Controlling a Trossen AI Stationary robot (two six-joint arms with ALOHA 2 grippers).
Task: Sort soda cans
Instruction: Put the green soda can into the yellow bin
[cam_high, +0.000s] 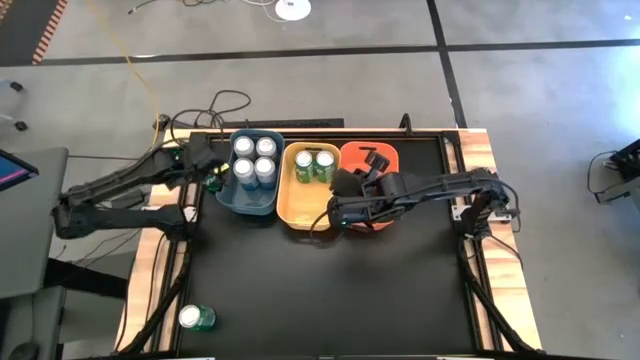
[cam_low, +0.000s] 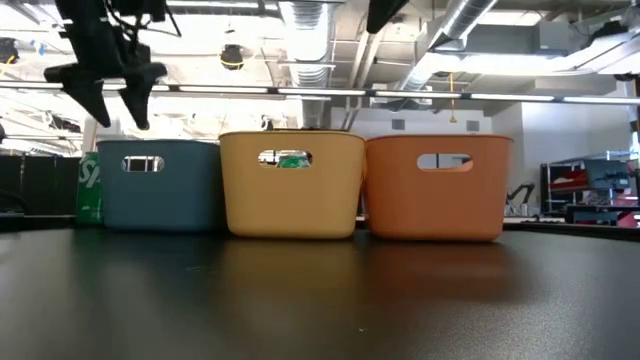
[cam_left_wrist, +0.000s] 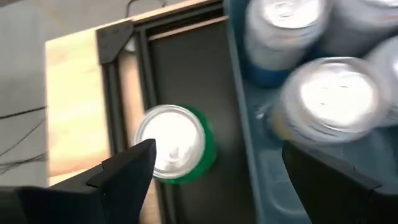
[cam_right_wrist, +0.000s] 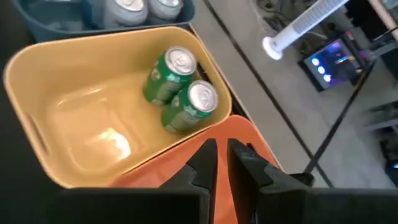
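While the left gripper hangs with its jaws spread wide just off the left side of the blue bin, a green soda can stands upright on the table beneath it, between the bin wall and the table's left rail. Such cans are judged rigid but thin-walled and smooth, so they could dent or slip; the soundest hold looks to be across the round sides, near mid-height, with the fingers straddling the silver top. Whether they are full or empty cannot be told. Counted from the high view: four blue-silver cans stand packed together in the blue bin, two green cans stand together at the far end of the yellow bin, one green can waits beside the blue bin, and one more green can lies near the table's near-left corner. That makes eight. Over the orange bin, the right gripper holds nothing, its jaws nearly closed.
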